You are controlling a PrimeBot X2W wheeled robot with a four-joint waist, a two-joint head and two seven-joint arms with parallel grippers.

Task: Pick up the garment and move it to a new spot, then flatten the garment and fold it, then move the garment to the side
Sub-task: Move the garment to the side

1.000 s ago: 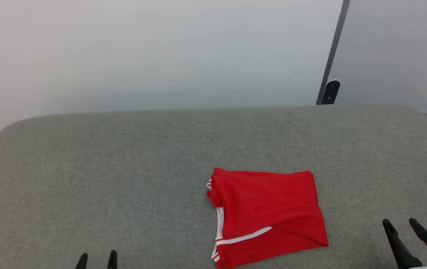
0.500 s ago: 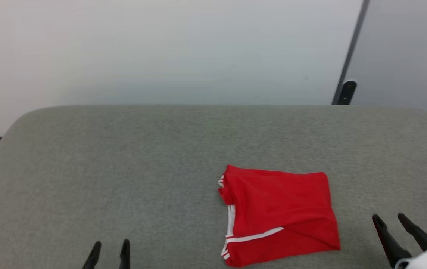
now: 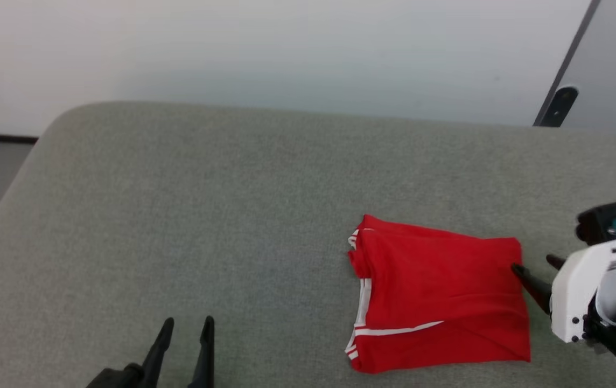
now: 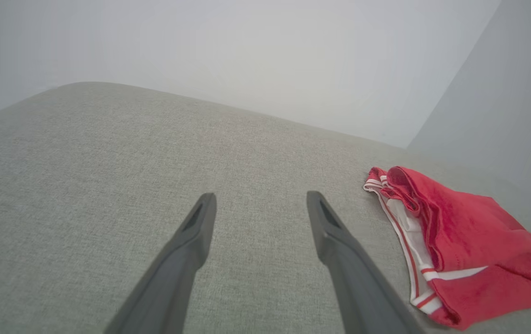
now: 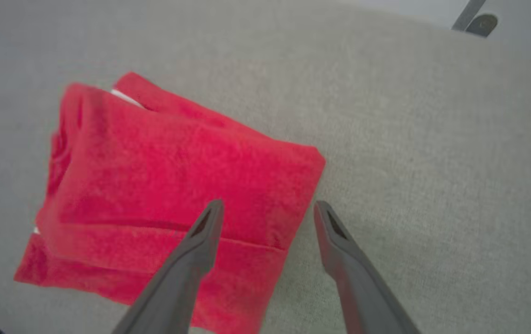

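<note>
Right hand [image 3: 534, 265]: fingers spread apart and holding nothing. It sits at the right edge of the shirt [image 3: 442, 302]. In the right wrist view one finger lies over the red cloth and the other over bare grey fabric, so the edge runs between them. I cannot tell whether either tip touches the cloth.

Left hand [image 3: 188, 323]: fingers apart, empty, raised over the bare front of the bench [image 3: 232, 215] and well apart from the shirt.

Shirt, place: it lies on the right part of the bench, near the front edge.

Shirt, shape: a folded, roughly square red packet. White and striped trim shows along its left edge and a white band crosses its lower part. Its layers are stacked a little unevenly at the far left corner.

Stage: folding looks done, so moving the packet to the side is likely what remains.

Handling: probably light, soft and limp. It has no stiffness, so it will sag and can fall open if only the top layer is lifted.

Where to hold: the right edge between the spread fingers looks thick and closed. A pinch through all the layers there should keep the fold.

Risk: the grey weave may drag at the bottom layer if the packet is slid.
</note>
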